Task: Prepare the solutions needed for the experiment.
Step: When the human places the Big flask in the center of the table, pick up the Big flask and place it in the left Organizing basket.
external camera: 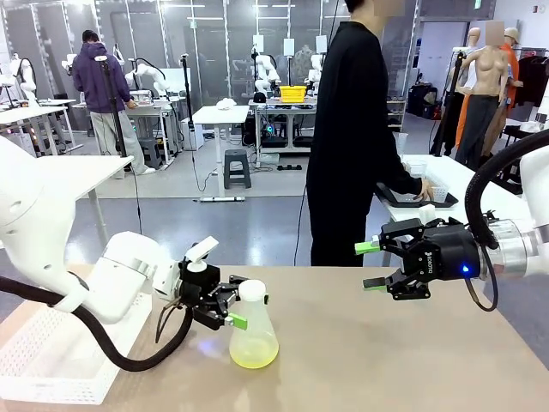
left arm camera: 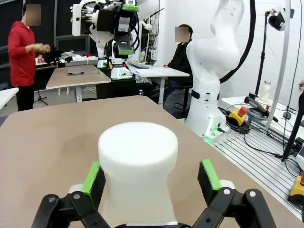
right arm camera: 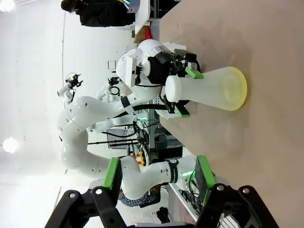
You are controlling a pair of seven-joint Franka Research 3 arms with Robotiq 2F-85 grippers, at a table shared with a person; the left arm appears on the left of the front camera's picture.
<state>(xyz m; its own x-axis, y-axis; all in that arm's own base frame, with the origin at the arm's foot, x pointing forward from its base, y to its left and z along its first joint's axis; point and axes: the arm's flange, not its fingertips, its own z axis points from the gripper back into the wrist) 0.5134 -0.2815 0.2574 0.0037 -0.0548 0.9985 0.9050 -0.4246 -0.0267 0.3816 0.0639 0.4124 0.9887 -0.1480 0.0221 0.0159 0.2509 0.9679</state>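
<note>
Item one: a conical flask (external camera: 253,330) of translucent white plastic stood upright on the brown table (external camera: 386,360), toward my left side. The solutions (external camera: 254,352), a shallow pale yellow-green layer, lay in its base.

Item two: my left gripper (external camera: 233,306) was level with the flask's neck. My jaws were spread wide, one green pad (left arm camera: 91,177) on each side of the neck, with a gap visible on both sides in the left wrist view; I pinched nothing. The right wrist view showed the same bracket around the neck (right arm camera: 183,88).

Item three: my right gripper (external camera: 371,264) hung above the table's right half, well apart from the flask, fingers pointing toward it. Those jaws were parted and empty.

Item four: a white perforated tray (external camera: 43,365) sat at the table's left edge, under my left arm.

Item five: a person in black (external camera: 352,137) stood beyond the table's far edge, hands at a neighbouring white table.
</note>
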